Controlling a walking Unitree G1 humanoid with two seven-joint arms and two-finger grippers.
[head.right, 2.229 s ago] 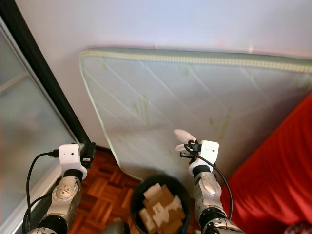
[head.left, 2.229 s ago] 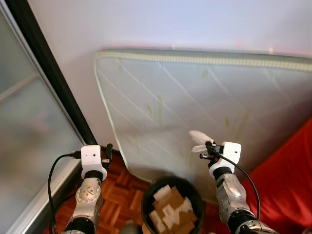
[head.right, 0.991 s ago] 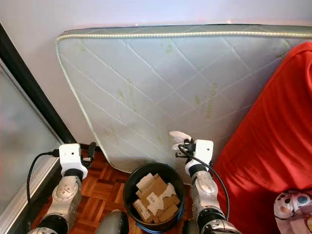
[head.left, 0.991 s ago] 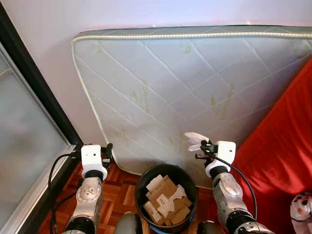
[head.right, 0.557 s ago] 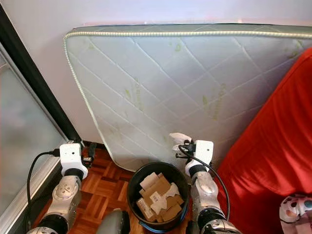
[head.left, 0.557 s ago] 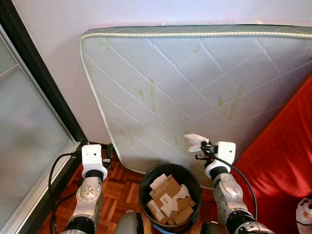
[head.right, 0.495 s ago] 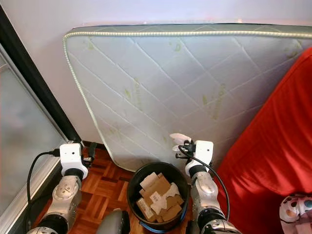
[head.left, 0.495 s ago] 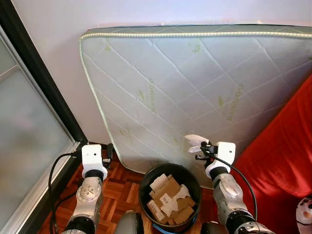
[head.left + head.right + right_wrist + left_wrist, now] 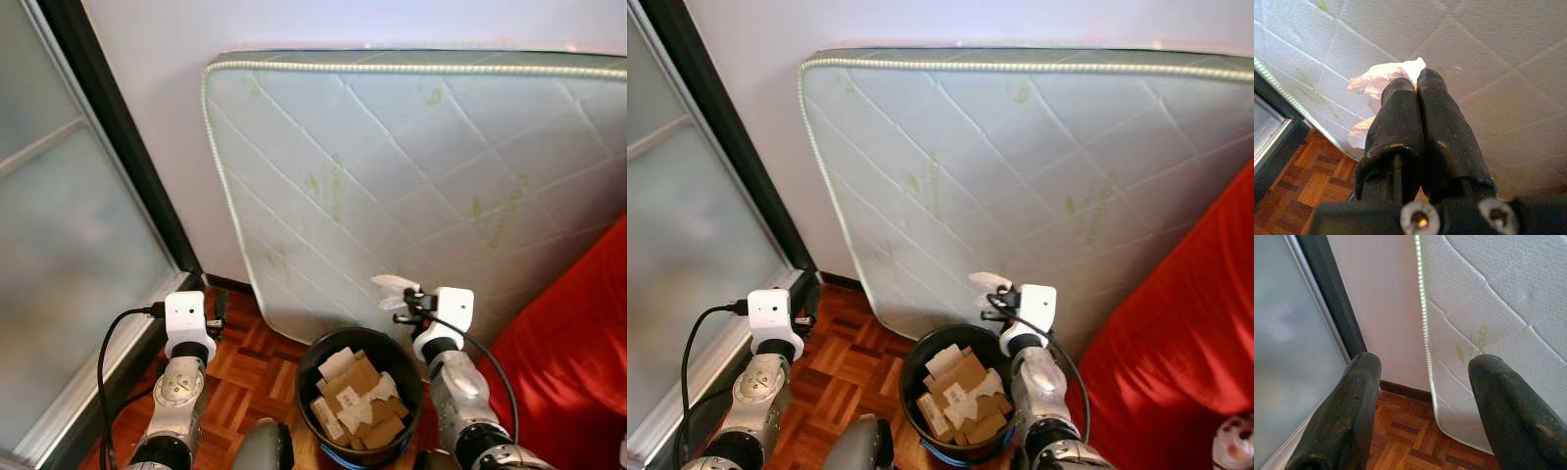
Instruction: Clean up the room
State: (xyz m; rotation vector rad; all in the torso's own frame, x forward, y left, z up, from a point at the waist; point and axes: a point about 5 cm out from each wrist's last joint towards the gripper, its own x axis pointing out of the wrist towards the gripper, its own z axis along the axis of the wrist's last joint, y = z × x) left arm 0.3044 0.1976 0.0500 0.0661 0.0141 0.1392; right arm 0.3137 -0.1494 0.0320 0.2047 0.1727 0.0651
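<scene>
Right wrist view showed the right claw point(image 9: 1418, 85) clamped on a crumpled white tissue point(image 9: 1382, 81), before the quilted white mattress point(image 9: 411, 186); left claw point(image 9: 1422, 382) gaped over parquet floor point(image 9: 245, 367).

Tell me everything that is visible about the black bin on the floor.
The black bin is round, upright and open-topped, standing on the wooden parquet floor at the foot of the leaning mattress. It is filled nearly to the rim with brown cardboard pieces and white paper scraps. The right gripper, shut on a crumpled tissue, hovers above its far edge.
</scene>
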